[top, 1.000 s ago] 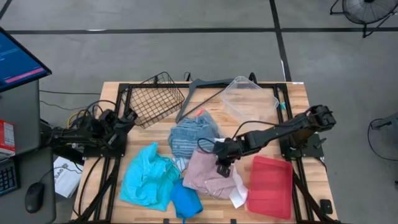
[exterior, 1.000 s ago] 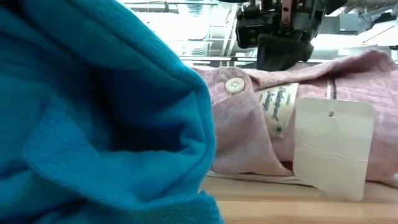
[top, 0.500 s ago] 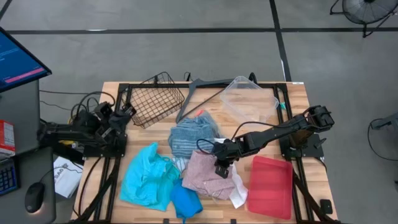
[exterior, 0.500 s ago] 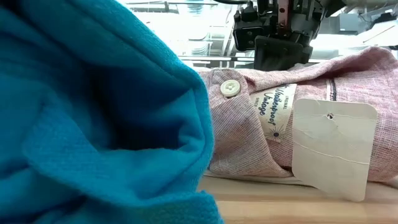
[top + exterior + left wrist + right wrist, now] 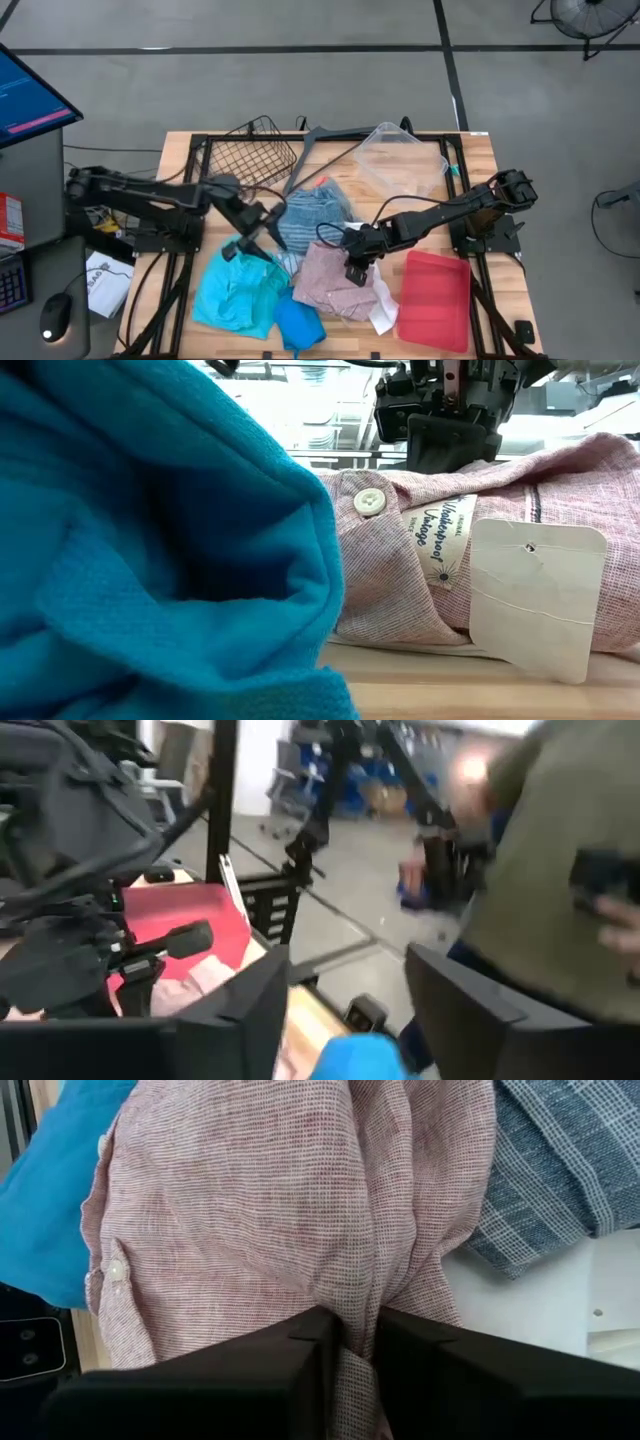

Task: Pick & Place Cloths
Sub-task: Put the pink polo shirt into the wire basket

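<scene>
Moved: left gripper has swung from the table edge to above the turquoise knit cloth, fingers apart, empty.
Right gripper: pinched on the pink linen shirt (beside the turquoise cloth).
Progress: early; cloths unsorted.

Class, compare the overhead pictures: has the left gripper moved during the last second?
Yes. The left gripper has swung from beside the wire basket out over the table, to the turquoise cloth and striped cloth.
</scene>
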